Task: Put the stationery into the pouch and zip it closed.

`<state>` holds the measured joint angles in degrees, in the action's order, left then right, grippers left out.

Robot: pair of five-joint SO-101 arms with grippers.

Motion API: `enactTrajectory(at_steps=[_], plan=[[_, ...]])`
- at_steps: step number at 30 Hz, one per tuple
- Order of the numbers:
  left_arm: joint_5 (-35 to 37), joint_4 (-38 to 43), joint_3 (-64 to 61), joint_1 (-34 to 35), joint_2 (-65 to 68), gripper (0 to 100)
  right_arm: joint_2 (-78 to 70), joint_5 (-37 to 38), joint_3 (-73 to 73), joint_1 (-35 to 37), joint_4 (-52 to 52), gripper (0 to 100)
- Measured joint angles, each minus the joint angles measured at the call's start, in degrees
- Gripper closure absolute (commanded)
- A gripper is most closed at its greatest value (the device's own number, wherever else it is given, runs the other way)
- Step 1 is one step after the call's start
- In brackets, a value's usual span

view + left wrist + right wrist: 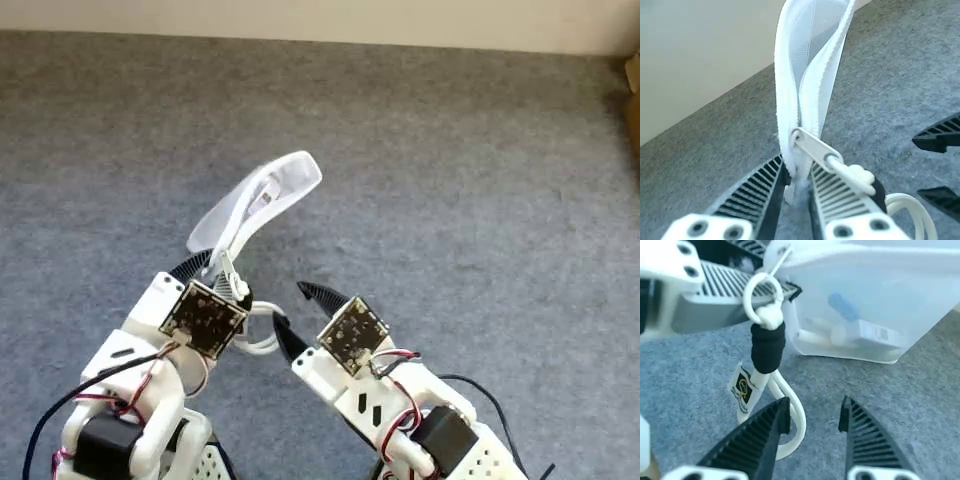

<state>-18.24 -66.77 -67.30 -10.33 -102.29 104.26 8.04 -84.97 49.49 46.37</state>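
Two fingers of the right gripper [815,407] stand well apart with nothing between them. The white cord loop [799,420] of the zip pull hangs just beside one finger. We see that cord run up through a black sleeve [767,347] to the slider [812,145], which sits at the pouch end clamped in the left gripper [796,172].

From there the pouch [265,195] is held off the grey table [480,150], with its long axis pointing away from both arms. The stationery [860,332] lies inside it. Beyond the slider the tapes seem to part, so we judge the zip not yet drawn.

The right arm is nearer the cord. Both arms are held well above the table, their grippers angled toward each other.
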Motion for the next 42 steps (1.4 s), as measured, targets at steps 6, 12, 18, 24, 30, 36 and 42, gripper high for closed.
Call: enactTrajectory(at_steps=[6, 12, 18, 24, 30, 36, 42], plan=[[-0.4, -4.1, 5.2, -0.3, 5.8, 99, 0.1, -0.3, 5.5, 8.6, 4.5, 84.6], [1.0, -4.1, 10.1, -0.4, 14.6, 99, 0.1, -0.3, 5.9, 9.7, 2.7, 84.6], [2.9, -5.0, 10.5, -3.6, 15.4, 99, 0.0, -0.3, 5.9, 9.8, -3.2, 84.6], [2.9, -5.9, 10.5, -5.8, 15.4, 99, -5.2, -0.3, 5.9, 9.8, -9.1, 84.6], [2.9, -6.2, 10.5, -5.8, 15.4, 99, -10.5, -0.3, 6.0, 9.7, -10.9, 84.6], [2.9, -6.6, 10.5, -6.4, 15.4, 99, -12.3, -0.3, 5.9, 7.1, -12.0, 84.6], [2.9, -6.7, 10.5, -6.5, 15.4, 99, -12.4, -0.3, 4.7, 6.5, -15.1, 84.8]])
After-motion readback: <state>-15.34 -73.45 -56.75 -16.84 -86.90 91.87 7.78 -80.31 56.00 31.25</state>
